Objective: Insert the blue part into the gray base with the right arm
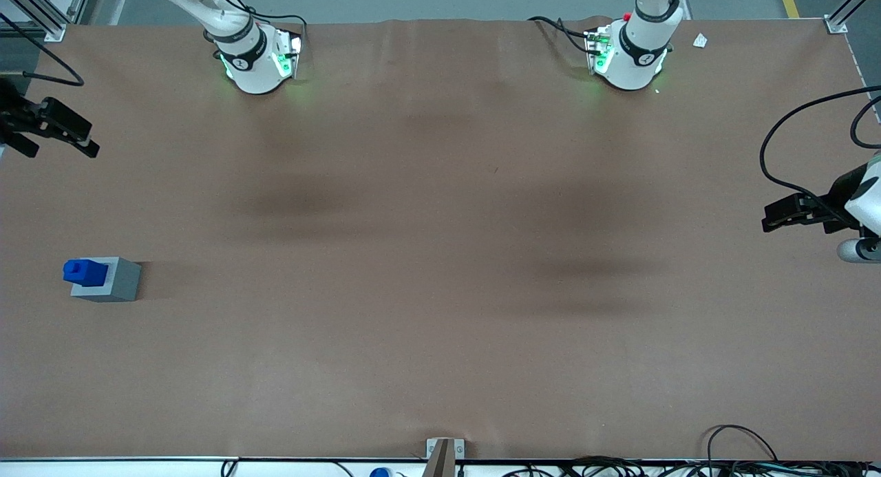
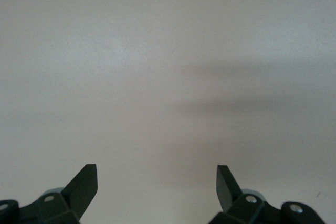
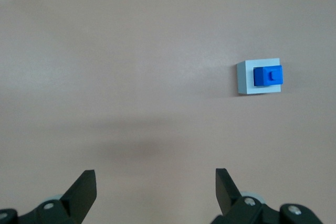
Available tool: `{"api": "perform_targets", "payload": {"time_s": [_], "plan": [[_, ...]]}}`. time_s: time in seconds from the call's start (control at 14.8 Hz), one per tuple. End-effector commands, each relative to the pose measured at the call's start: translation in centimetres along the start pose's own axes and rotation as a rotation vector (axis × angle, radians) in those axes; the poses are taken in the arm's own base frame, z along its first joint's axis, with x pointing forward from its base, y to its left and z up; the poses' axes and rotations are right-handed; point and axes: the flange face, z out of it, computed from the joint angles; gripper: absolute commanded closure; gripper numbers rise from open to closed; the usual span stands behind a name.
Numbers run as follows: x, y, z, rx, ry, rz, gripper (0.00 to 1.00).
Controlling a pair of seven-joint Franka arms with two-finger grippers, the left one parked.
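Observation:
The blue part [image 1: 86, 272] [image 3: 268, 75] sits on top of the gray base [image 1: 115, 284] [image 3: 244, 80], stud up and offset toward one edge of the base. How deep it sits in the recess I cannot tell. Both stand on the brown table toward the working arm's end. My right arm's gripper [image 1: 62, 149] [image 3: 155, 174] hangs open above the table, farther from the front camera than the base and well apart from it. Nothing is between its fingers [image 3: 84, 187].
The two arm bases [image 1: 251, 64] [image 1: 630, 57] stand at the table's back edge. A metal bracket [image 1: 444, 453] and loose cables [image 1: 743, 456] lie along the front edge. A small white scrap [image 1: 700, 40] lies near the parked arm's base.

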Motion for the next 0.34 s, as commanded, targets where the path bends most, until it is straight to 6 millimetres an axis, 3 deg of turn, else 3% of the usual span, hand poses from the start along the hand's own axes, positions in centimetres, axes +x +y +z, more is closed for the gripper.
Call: {"api": "perform_targets", "payload": {"time_s": [0.0,0.27], "plan": [[-0.27,0.19,-0.54,-0.015,-0.009,0.015,0.0],[-0.16,0.41,-0.77,-0.015,-0.007,0.015,0.0]]}}
